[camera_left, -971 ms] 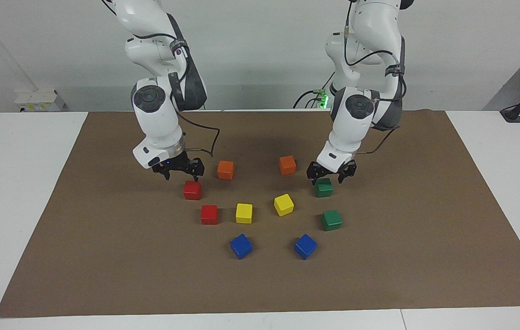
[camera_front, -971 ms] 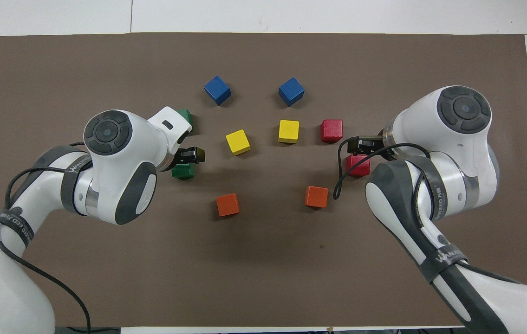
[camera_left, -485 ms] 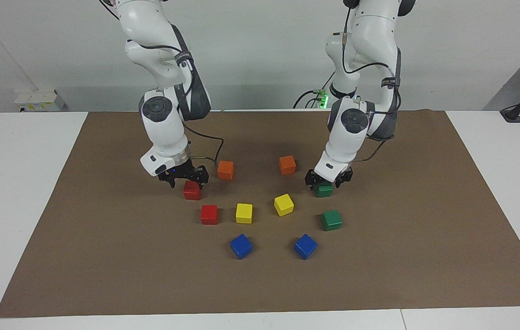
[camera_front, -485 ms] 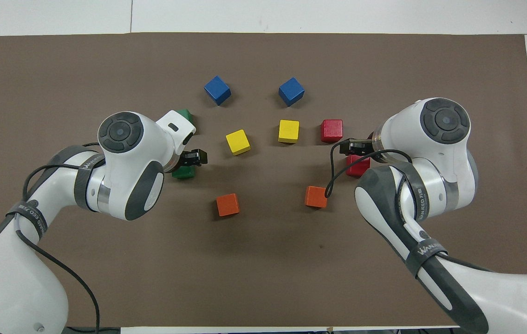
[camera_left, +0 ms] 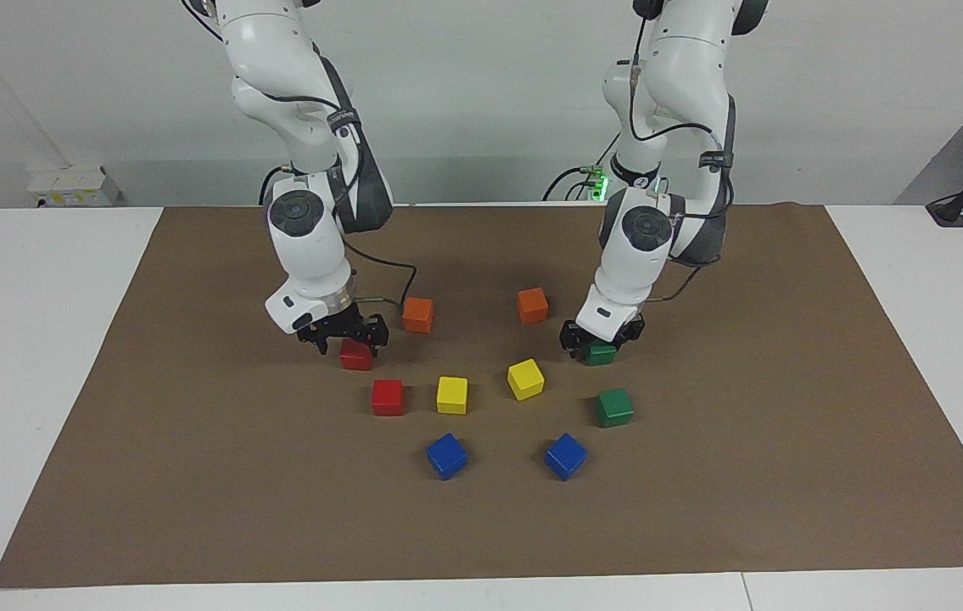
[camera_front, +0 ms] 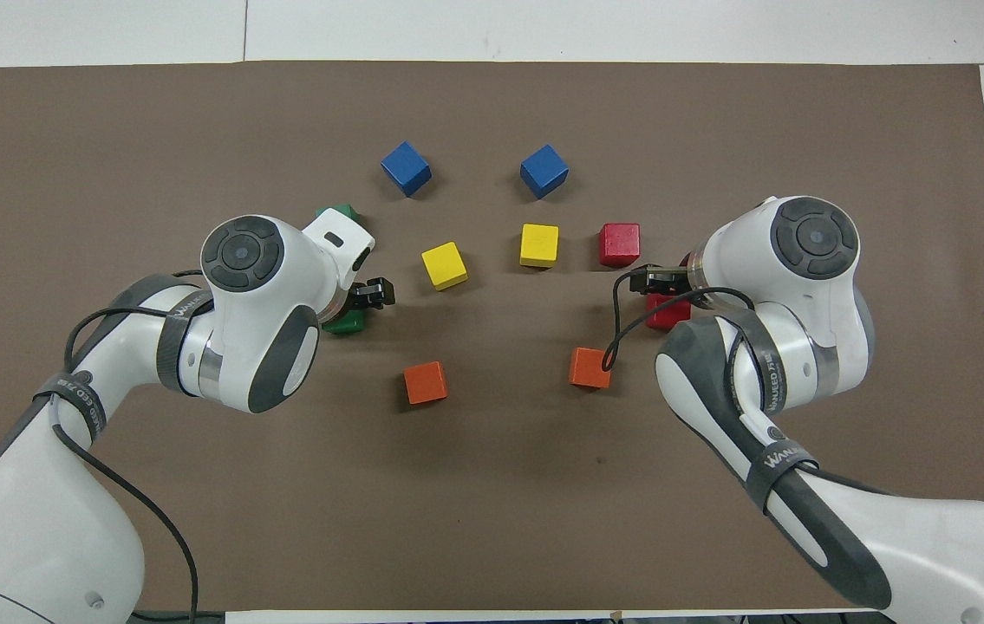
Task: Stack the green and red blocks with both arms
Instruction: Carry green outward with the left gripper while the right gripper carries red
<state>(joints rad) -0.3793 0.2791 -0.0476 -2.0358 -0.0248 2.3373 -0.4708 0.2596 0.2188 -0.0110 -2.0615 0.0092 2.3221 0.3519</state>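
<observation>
Two red blocks and two green blocks lie on the brown mat (camera_left: 744, 475). My left gripper (camera_left: 601, 339) is down over the green block (camera_left: 601, 355) nearer the robots, low around it; that block still rests on the mat. The other green block (camera_left: 614, 407) lies farther out, half covered by my left wrist in the overhead view. My right gripper (camera_left: 344, 338) is open, its fingers just above the nearer red block (camera_left: 355, 357). The second red block (camera_left: 387, 396) lies free, farther from the robots.
Two orange cubes (camera_left: 417, 314) (camera_left: 532, 305) sit nearest the robots, between the grippers. Two yellow cubes (camera_left: 451, 395) (camera_left: 525, 378) lie in the middle, and two blue cubes (camera_left: 446, 456) (camera_left: 565, 456) farthest out.
Both grippers have come down towards their blocks, the left to around the green, the right to just above the red. No block has moved.
</observation>
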